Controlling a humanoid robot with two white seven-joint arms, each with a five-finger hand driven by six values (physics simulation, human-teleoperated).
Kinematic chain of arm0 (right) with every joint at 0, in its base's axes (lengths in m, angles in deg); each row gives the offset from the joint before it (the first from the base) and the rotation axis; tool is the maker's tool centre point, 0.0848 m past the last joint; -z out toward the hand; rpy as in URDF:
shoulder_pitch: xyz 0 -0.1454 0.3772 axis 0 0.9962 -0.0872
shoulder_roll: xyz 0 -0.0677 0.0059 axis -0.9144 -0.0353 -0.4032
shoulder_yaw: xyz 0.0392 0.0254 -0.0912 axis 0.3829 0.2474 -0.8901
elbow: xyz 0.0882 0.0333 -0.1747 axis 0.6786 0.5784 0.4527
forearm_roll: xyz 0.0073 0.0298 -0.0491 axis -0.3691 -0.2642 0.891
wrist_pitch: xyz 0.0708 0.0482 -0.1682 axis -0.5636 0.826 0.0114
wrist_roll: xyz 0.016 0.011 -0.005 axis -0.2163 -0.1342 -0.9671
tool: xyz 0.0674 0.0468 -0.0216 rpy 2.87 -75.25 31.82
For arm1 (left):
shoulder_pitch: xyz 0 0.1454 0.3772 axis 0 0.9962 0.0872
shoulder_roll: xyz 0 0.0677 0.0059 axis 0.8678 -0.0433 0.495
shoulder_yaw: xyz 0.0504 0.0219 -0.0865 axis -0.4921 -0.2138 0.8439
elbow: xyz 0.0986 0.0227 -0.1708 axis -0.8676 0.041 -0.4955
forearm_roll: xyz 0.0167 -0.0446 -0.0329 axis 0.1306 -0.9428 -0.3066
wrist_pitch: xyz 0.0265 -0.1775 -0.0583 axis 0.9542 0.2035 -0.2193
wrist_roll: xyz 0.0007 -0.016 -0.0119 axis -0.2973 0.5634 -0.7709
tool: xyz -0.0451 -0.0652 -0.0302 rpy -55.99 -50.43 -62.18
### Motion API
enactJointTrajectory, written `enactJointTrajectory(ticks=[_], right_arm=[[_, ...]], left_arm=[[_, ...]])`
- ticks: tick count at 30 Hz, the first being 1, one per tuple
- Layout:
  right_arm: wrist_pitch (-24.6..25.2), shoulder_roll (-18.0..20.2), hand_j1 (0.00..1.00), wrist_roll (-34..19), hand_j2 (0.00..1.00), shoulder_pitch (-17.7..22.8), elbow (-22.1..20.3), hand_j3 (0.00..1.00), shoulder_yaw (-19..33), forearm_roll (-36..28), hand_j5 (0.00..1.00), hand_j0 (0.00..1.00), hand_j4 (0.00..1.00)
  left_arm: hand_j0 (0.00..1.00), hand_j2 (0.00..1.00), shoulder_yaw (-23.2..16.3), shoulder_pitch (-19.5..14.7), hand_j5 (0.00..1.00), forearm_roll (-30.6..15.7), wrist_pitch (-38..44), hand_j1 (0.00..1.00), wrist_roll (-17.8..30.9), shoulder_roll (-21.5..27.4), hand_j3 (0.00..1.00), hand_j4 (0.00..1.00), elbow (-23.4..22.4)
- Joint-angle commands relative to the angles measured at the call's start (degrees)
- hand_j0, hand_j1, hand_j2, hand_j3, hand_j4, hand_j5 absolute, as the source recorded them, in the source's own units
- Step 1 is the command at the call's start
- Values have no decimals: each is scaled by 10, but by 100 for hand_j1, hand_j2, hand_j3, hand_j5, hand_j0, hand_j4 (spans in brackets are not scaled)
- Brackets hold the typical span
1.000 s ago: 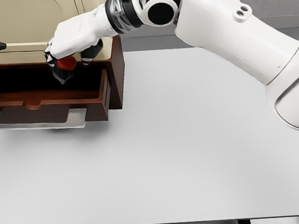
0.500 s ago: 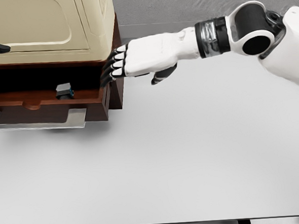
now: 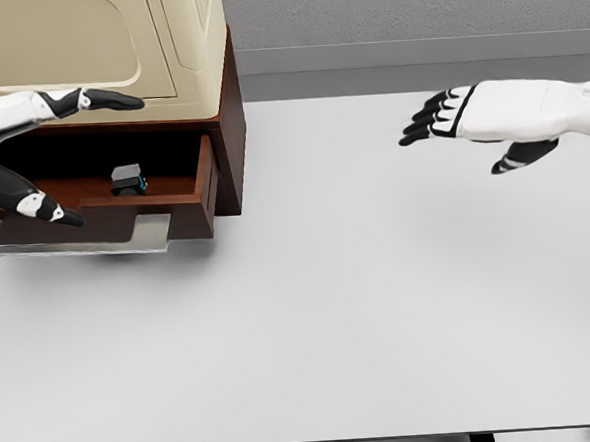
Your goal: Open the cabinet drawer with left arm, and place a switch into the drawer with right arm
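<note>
The brown cabinet drawer (image 3: 179,200) stands pulled out at the upper left under the beige cabinet top (image 3: 94,53). A small dark switch (image 3: 126,179) with a blue edge lies inside the drawer near its front wall. My left hand (image 3: 56,155) reaches in from the left edge, fingers spread, one finger above the drawer opening and another by the drawer front, holding nothing. My right hand (image 3: 439,117) hovers over the table at the right, fingers extended toward the left, empty and far from the drawer.
The white table (image 3: 311,320) fills most of the view. A grey slab (image 3: 145,233) lies under the drawer front. The cabinet's brown side wall (image 3: 232,135) stands right of the drawer. A grey wall runs behind.
My right hand let go of the switch into the drawer and pulled back to the right across the table. My left hand has moved further into view by the drawer.
</note>
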Motion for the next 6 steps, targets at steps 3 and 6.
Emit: enactJointTrajectory(ticks=[3, 6], right_arm=[[2, 1, 100, 0, 100, 0, 7, 100, -6, -2, 100, 100, 100], [2, 1, 100, 0, 100, 0, 9, 100, -7, -2, 100, 100, 100]], left_arm=[[100, 100, 0, 1, 100, -1, 0, 100, 0, -17, 100, 100, 0], [100, 100, 0, 2, 100, 0, 0, 100, 0, -17, 100, 100, 0]])
